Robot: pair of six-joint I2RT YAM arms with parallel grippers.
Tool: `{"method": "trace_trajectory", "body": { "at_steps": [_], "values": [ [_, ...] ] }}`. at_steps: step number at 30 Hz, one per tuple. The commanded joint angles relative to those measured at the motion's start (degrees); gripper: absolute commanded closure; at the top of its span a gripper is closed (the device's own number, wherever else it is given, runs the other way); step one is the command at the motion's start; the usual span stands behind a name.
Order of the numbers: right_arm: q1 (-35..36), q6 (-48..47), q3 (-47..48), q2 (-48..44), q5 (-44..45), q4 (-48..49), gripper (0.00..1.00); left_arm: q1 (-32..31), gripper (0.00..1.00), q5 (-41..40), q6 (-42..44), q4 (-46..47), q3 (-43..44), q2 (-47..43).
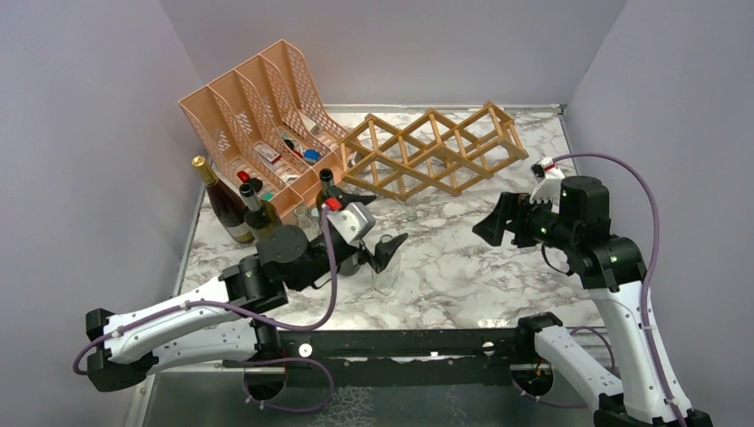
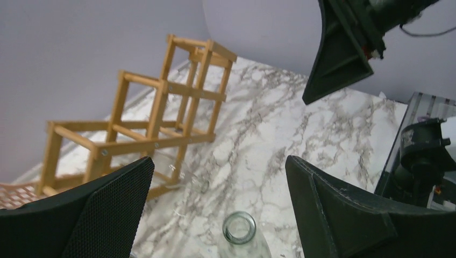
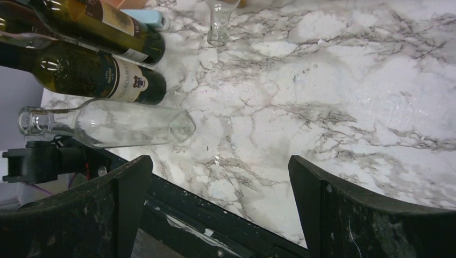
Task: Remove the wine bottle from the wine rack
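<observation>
The wooden wine rack [image 1: 431, 149] [image 2: 161, 115] lies long and low at the back of the marble table, and I see a clear glass bottle in one of its openings. A clear glass wine bottle [image 1: 385, 274] [image 3: 126, 126] stands upright on the marble near the front. Its mouth [image 2: 239, 228] shows just below and between the fingers of my left gripper [image 1: 373, 229] [image 2: 219, 161], which is open and not touching it. My right gripper [image 1: 494, 222] [image 3: 219, 158] hovers open above the table's right side, holding nothing.
Three dark wine bottles [image 1: 227, 203] [image 3: 97, 72] stand at the left beside a salmon-pink mesh file organiser [image 1: 253, 111] holding small items. The black base rail [image 1: 400, 342] runs along the near edge. Grey walls enclose the table.
</observation>
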Motion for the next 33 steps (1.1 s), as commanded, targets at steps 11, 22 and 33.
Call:
{"method": "trace_trajectory", "body": {
  "at_steps": [11,22,33],
  "values": [
    [0.11,-8.96,17.69,-6.13,10.56,4.23,0.0,-0.16,0.01,-20.54,12.08,-12.41,34.6,9.39],
    [2.56,-11.7,25.11,-7.46,19.43,4.1,0.0,-0.17,0.01,-33.91,19.56,-8.4,41.53,11.61],
    [3.12,-11.55,25.01,-6.84,15.72,4.32,0.0,15.4,0.01,-23.06,11.69,-16.55,42.28,15.9]
  ]
}}
